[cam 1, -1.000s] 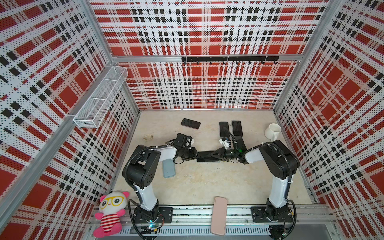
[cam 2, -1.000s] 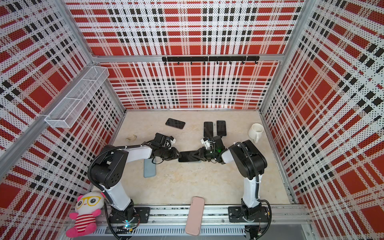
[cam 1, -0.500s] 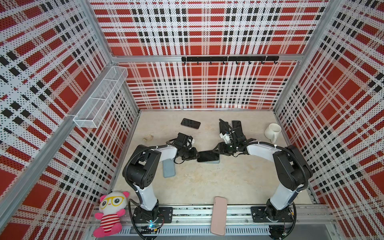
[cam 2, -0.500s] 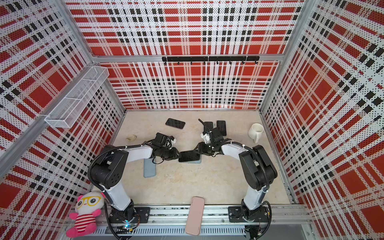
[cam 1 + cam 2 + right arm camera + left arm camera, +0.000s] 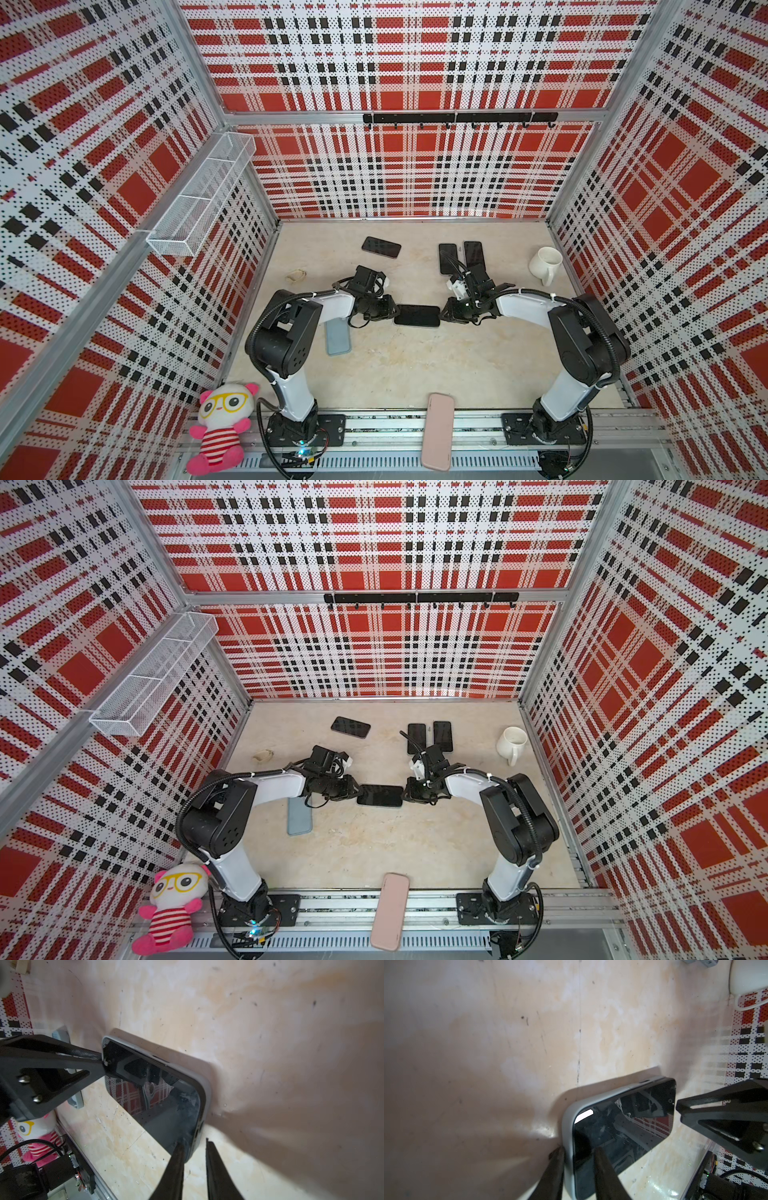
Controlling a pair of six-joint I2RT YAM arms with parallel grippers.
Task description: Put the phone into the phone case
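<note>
A black phone [image 5: 417,316] [image 5: 379,796] sits partly in a light grey phone case [image 5: 568,1126] mid-table, between both arms. My left gripper [image 5: 392,313] [image 5: 579,1149] is part open around its left end, one finger on the screen and the other behind the case. My right gripper [image 5: 444,316] [image 5: 194,1141] is still part open at the right end, not yet gripping it. One of its fingers lies on the screen corner and the other sits close behind the case [image 5: 207,1088]. At that end the phone's dark edge [image 5: 196,1132] stands a little proud of the case.
A blue-grey case [image 5: 337,337] lies under the left arm. A pink case [image 5: 437,432] rests on the front rail. Three dark phones [image 5: 381,247] [image 5: 448,258] [image 5: 473,254] lie at the back. A white mug [image 5: 545,264] stands back right and a plush toy [image 5: 220,428] front left.
The right gripper let go, drew back off the phone, then returned to its right end with the jaws narrowed. The left gripper stayed in place.
</note>
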